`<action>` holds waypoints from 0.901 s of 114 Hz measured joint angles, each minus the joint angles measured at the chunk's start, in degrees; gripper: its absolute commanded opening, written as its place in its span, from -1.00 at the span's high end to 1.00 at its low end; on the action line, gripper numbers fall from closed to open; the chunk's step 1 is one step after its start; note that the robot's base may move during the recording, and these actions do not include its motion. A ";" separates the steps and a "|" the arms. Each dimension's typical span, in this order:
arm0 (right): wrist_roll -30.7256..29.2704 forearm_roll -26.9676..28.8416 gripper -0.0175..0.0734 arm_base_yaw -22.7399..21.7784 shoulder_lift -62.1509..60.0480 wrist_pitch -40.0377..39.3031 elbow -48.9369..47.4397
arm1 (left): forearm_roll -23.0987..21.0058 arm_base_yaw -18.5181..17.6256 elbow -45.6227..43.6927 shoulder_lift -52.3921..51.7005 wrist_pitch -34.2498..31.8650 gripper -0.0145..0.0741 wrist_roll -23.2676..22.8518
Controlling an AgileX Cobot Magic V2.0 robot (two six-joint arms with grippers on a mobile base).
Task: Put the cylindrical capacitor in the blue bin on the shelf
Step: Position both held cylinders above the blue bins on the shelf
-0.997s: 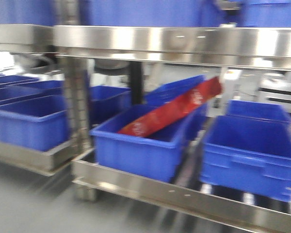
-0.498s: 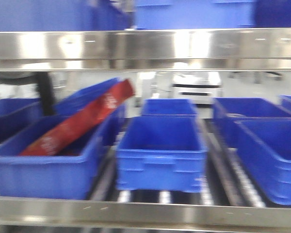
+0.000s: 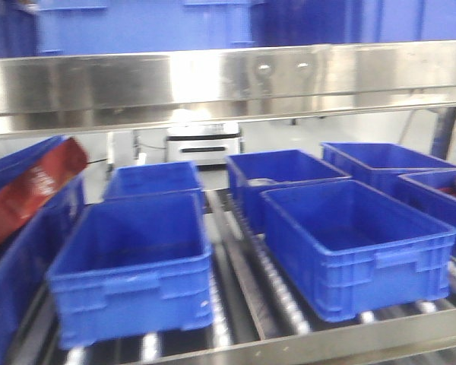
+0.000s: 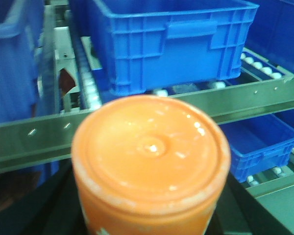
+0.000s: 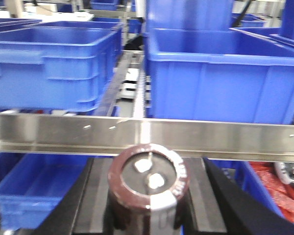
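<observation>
The cylindrical capacitor (image 5: 148, 178), maroon with a silver stripe and silvery top, stands upright between the dark fingers (image 5: 95, 196) of my right gripper (image 5: 148, 198), which is shut on it just below the shelf's steel front rail (image 5: 137, 132). Blue bins (image 5: 220, 83) sit on the rollers beyond the rail. My left gripper (image 4: 151, 213) is shut on an orange capped container (image 4: 151, 156) in front of a blue bin (image 4: 171, 44). The front view shows the shelf (image 3: 213, 80) with two empty blue bins (image 3: 129, 258) side by side; no gripper shows there.
A red bag (image 3: 30, 190) leans out of a bin at the far left. More blue bins (image 3: 289, 179) stand behind and to the right, and on the tier above. A red item lies in a lower bin (image 5: 279, 188).
The front view has swept to the right along the shelf: the red bag has slid from the middle to the left edge, and other blue bins have come into view.
</observation>
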 measured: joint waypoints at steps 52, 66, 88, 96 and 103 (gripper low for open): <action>0.00 0.00 0.97 0.00 0.00 0.00 0.00 | 1.67 0.00 0.00 0.00 0.00 0.92 0.00; 0.00 0.00 0.97 0.00 0.00 0.00 0.00 | 1.87 0.00 0.00 0.00 -0.50 0.92 0.00; 0.00 0.00 0.97 0.00 0.00 0.00 0.00 | 1.99 0.00 0.00 0.00 -0.84 0.92 0.00; 0.00 0.00 0.97 0.00 0.00 0.00 0.00 | 1.99 0.00 0.00 0.00 -0.84 0.92 0.00; 0.00 0.00 0.97 0.00 0.00 0.00 0.00 | 2.11 0.00 0.00 0.00 -0.84 0.92 0.00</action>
